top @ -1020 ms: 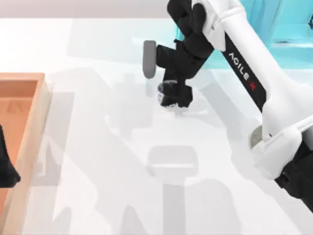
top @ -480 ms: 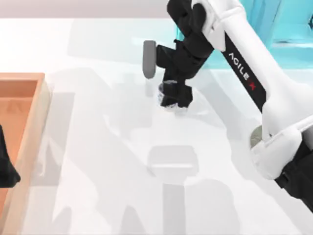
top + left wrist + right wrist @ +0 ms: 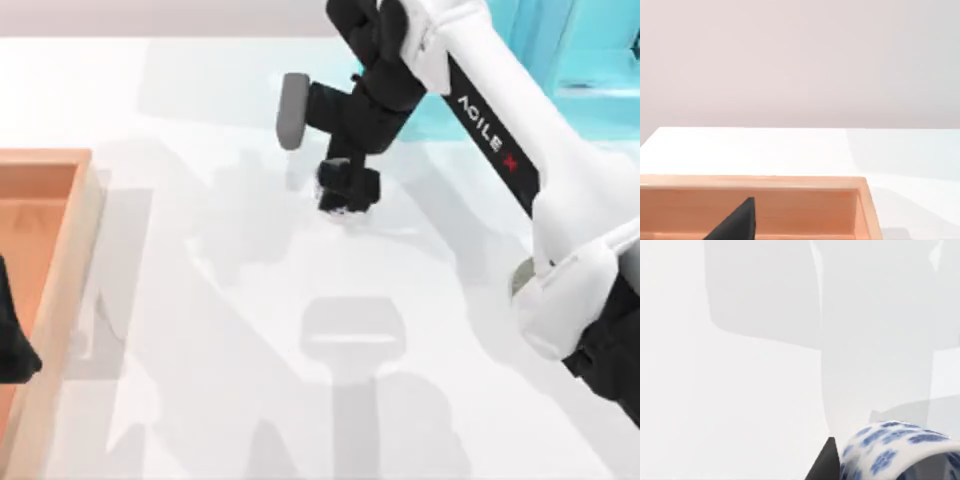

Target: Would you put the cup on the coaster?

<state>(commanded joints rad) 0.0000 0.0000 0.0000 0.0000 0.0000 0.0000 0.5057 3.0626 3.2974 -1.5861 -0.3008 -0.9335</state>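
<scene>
A white table (image 3: 200, 300) fills the top view, glossy enough to carry soft grey shadows from 6 to 12 o'clock. A wooden tray (image 3: 60, 260) lies at 9 o'clock, its rim pale and its floor warmer orange. At 1 o'clock stands a turquoise block (image 3: 590, 70), perhaps a bin. Beyond the table's far edge rises a plain pale wall (image 3: 800, 60).

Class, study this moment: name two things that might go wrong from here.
The right gripper grips the cup near its rim, so it might slip or tilt. The coaster is mostly hidden under the right arm, so the cup may land off-centre. The left gripper sits parked over the wooden tray.
</scene>
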